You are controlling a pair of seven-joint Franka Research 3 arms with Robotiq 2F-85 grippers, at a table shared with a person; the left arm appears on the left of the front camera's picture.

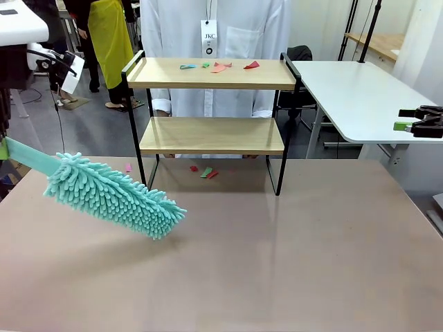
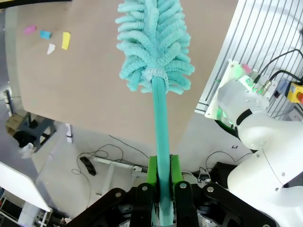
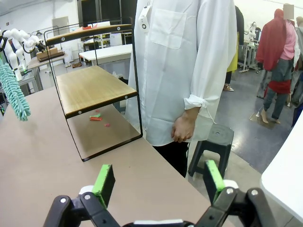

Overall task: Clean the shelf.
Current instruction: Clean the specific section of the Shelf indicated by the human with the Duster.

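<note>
The shelf (image 1: 211,135) stands at the table's far middle, two wooden boards in a black frame. Several paper scraps (image 1: 220,67) lie on its top board, and a few more scraps (image 1: 206,171) lie on the table under it. A teal fluffy duster (image 1: 114,194) hangs over the table's left part, its handle running off to the left. In the left wrist view my left gripper (image 2: 161,189) is shut on the duster handle (image 2: 161,127). My right gripper (image 3: 158,182) is open and holds nothing; in the front view that right gripper (image 1: 419,123) hovers at the far right edge.
A person in a white shirt (image 1: 214,41) stands behind the shelf, hand (image 3: 182,128) hanging down. A white side table (image 1: 360,97) stands at the right back. A black stool (image 3: 213,142) is beside the person. Coloured scraps (image 2: 49,40) lie on the brown table (image 1: 277,263).
</note>
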